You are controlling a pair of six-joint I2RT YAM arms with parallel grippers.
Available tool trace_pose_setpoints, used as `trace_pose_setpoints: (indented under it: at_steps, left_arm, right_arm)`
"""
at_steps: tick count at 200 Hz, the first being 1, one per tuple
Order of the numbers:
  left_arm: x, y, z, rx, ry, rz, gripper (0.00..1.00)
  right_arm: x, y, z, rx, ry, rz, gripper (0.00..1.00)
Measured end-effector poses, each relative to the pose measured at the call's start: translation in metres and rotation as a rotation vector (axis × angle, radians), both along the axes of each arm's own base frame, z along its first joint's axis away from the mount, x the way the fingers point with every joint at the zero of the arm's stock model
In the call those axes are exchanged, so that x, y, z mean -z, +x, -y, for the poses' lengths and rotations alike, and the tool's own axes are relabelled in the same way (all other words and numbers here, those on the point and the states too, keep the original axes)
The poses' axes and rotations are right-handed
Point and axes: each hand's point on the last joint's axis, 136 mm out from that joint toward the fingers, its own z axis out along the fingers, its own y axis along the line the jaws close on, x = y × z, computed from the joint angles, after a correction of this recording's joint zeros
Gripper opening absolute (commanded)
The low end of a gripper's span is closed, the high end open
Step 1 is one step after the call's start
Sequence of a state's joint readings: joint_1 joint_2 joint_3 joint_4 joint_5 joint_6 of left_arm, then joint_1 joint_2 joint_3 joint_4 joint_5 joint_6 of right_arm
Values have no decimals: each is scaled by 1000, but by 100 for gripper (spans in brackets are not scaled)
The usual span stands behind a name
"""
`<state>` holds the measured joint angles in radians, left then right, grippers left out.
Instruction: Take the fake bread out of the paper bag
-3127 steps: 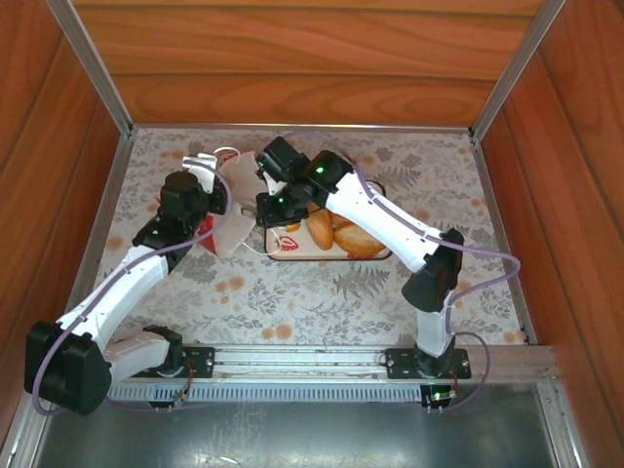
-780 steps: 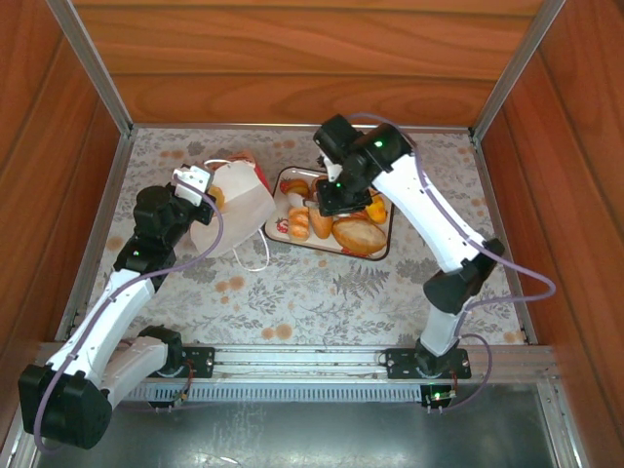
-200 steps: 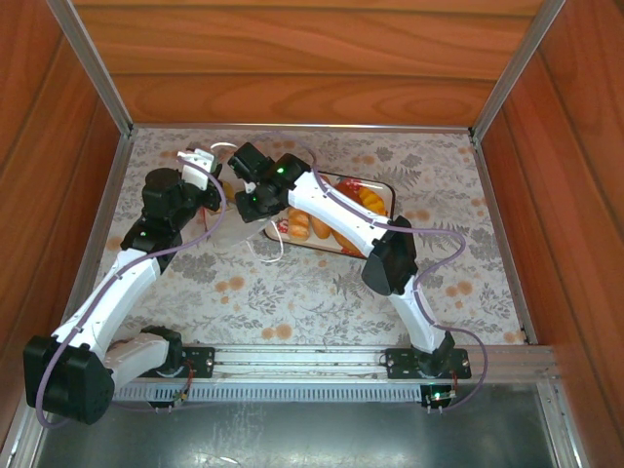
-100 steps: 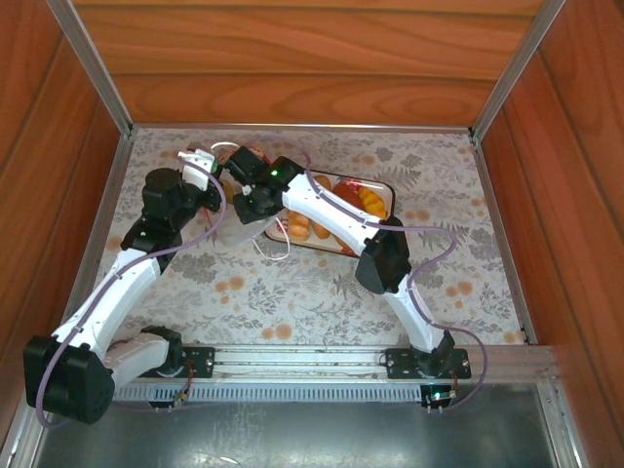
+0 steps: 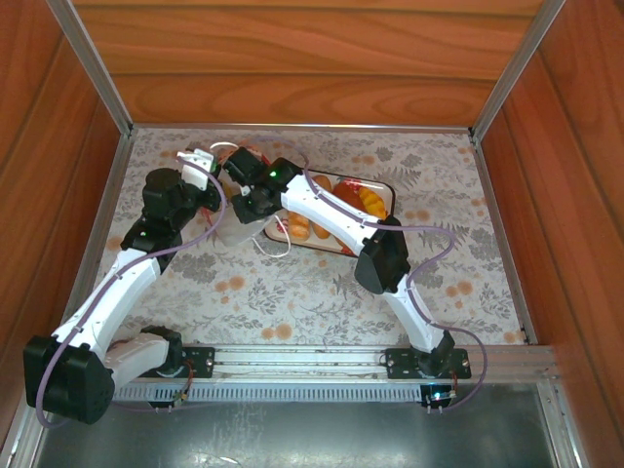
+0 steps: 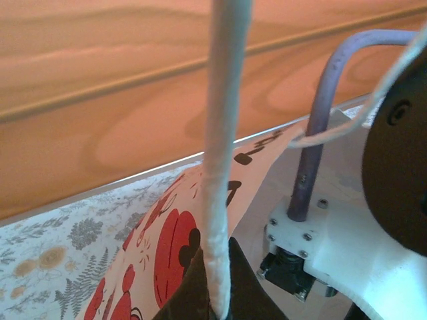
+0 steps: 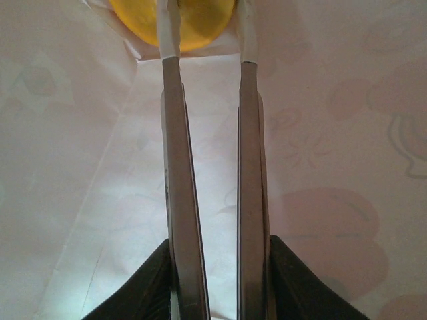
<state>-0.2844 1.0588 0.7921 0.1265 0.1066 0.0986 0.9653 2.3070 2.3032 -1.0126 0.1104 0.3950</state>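
Bag (image 5: 232, 234) at the tabletop's (image 5: 439, 263) far-left corner, right gripper (image 5: 242, 207) reaching inside.
Inside, its camera finds slightly parted fingers (image 7: 180, 167) flanking a yellow roll (image 7: 202, 23), grip unclear; left wrist shows the left gripper (image 6: 217, 307) clenched on the cord (image 6: 223, 167); overhead, other bread (image 5: 310, 229) lies on the tray (image 5: 388, 198).

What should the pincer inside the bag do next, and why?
Probably squeeze a little tighter on the yellow roll. The right pincer is deep inside the paper bag with its tips over the roll, but a firm grip isn't clear. The left pincer holds the bag, so lifting the roll out could follow.
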Motion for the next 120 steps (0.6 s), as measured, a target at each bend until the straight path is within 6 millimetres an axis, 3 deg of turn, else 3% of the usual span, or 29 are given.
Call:
trace_pose_setpoints:
  at_steps: [46,120]
  left_arm:
    - [-3,6,-11,-70,7,6,0]
    - [-2,10,-20,-134,17,-17,0]
  right_arm:
    - [-8,-7,8,-5,8,13,0]
    - [-60,-13,23,9,49,103,0]
